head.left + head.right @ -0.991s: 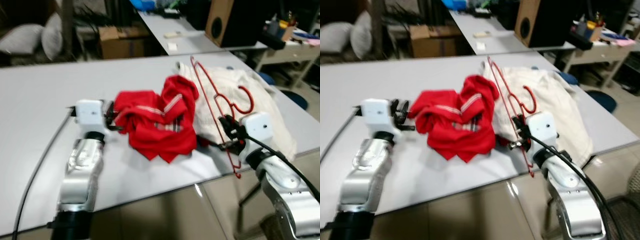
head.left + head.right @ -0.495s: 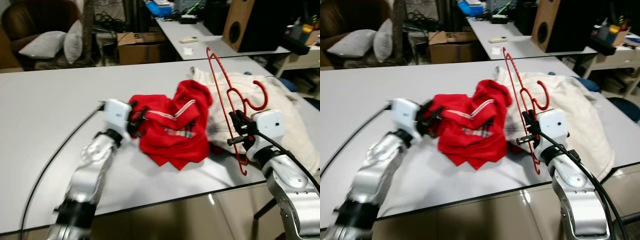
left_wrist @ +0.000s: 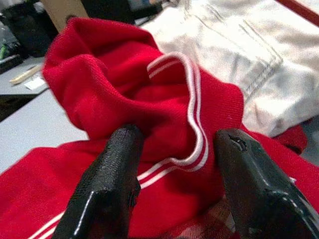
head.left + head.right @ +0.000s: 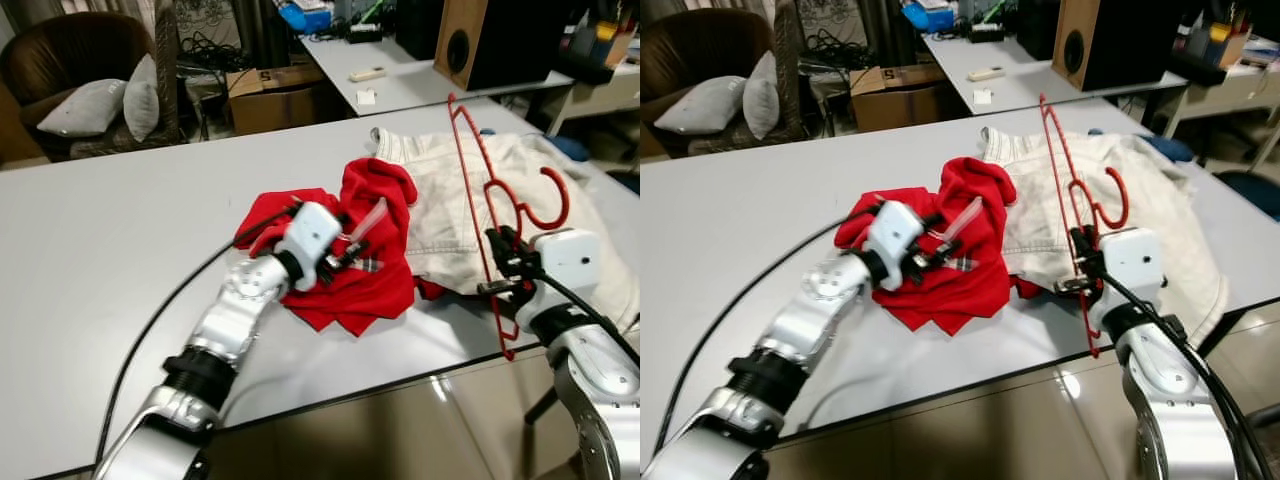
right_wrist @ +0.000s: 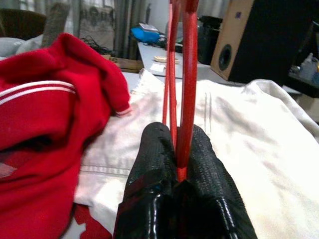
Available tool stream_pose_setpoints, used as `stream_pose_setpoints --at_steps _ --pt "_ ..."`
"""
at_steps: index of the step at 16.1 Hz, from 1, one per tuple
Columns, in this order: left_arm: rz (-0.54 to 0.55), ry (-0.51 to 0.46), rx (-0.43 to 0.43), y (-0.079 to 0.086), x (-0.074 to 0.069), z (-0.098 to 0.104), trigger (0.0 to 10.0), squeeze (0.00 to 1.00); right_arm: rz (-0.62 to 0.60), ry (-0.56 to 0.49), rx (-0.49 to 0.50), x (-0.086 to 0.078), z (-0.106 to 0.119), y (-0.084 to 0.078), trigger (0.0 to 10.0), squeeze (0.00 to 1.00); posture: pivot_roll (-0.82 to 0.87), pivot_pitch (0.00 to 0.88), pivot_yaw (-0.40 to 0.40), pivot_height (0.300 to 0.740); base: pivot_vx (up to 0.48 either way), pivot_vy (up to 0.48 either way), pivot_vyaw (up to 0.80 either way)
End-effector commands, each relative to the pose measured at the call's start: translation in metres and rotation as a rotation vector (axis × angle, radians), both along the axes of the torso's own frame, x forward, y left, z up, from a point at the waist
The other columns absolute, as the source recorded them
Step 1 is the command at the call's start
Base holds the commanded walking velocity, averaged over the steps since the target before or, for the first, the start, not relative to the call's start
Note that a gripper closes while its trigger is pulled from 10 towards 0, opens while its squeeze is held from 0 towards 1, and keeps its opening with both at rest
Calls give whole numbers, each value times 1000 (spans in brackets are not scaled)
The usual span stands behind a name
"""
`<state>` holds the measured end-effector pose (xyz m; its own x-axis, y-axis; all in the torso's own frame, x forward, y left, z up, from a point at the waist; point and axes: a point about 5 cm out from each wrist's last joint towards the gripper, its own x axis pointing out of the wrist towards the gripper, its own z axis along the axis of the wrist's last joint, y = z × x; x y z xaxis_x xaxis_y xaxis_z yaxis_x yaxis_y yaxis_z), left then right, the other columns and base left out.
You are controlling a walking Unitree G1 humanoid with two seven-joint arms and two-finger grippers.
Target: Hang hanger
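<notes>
Right gripper [image 5: 175, 149] fingers pinching red hanger [image 4: 478, 190], held upright over white garment [image 4: 455, 195] at surface [image 4: 100, 240] right. Left gripper [image 3: 174, 164] fingers spread on red sweater [image 4: 375, 230] mid-surface. No readable writing. Speaker [image 4: 495, 40], cardboard box [image 4: 270, 95] far.

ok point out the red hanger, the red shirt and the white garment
red hanger [image 4: 470, 190], left eye view, on its long wire side
red shirt [image 4: 385, 285], left eye view, lower front fabric
white garment [image 4: 1160, 210], right eye view, its middle

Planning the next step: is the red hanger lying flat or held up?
Held up. The right hand is shut on the red hanger, which stands nearly upright above the white garment.
</notes>
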<state>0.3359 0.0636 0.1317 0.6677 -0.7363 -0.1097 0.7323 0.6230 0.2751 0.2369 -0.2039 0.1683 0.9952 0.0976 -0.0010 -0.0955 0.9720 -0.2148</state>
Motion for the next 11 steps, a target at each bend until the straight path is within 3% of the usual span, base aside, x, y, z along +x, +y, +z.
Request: stream_pose_setpoints --at_steps 1,4,6,9,10,11 --pt "34 -25 53 2 7 -1 10000 0 -27 -17 0 -4 4 -4 10000 0 -164 0 121 740 0 0 0" --pt "264 -108 99 17 22 3 10000 0 -39 -19 5 -9 4 -3 10000 0 -174 0 130 740 0 0 0" --pt "241 -95 76 17 18 0 10000 0 -40 -18 8 -10 4 -3 10000 0 -171 0 124 740 0 0 0" --pt "204 -85 111 15 15 -11 10000 0 -27 -20 10 -6 4 0 10000 0 -164 0 115 740 0 0 0" --pt "204 -81 129 16 16 -13 0 0 -18 -22 9 -4 5 1 10000 0 -159 0 109 740 0 0 0" --pt "201 -83 126 17 16 -12 0 0 -15 -23 7 -3 5 1 10000 0 -159 0 109 740 0 0 0"
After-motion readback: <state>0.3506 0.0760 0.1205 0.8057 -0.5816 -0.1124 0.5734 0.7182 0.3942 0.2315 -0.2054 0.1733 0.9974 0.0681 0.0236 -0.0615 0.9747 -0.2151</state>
